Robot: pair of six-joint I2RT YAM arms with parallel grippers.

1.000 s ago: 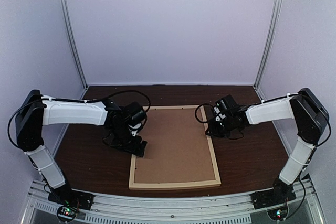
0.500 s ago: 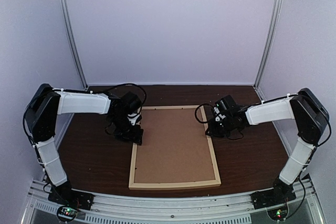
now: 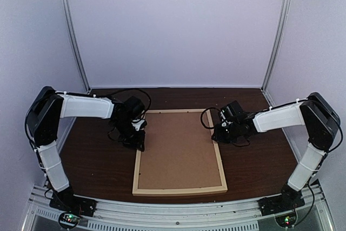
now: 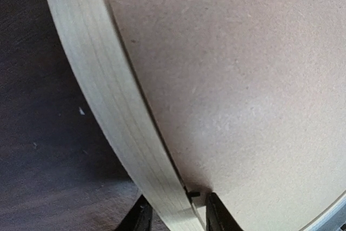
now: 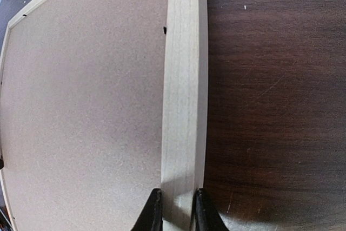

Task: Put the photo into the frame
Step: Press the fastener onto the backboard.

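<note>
frame (image 3: 179,190) lies flat on the dark table (image 3: 254,166), brown backing board (image 3: 178,147) facing up | left gripper (image 4: 178,219) straddles its left rail, can't tell if it pinches | right gripper (image 5: 176,212) clamps its right rail

In the overhead view both arms rise from the lower corners, elbows high at the outer edges. The left arm (image 3: 81,106) dips at centre-left, and the left gripper (image 3: 138,142) straddles a rail of the frame (image 3: 178,190); I can't tell if it's pressing. At centre-right, the right arm (image 3: 281,116) has the right gripper (image 5: 175,206) pinched on the opposite rail.
</note>
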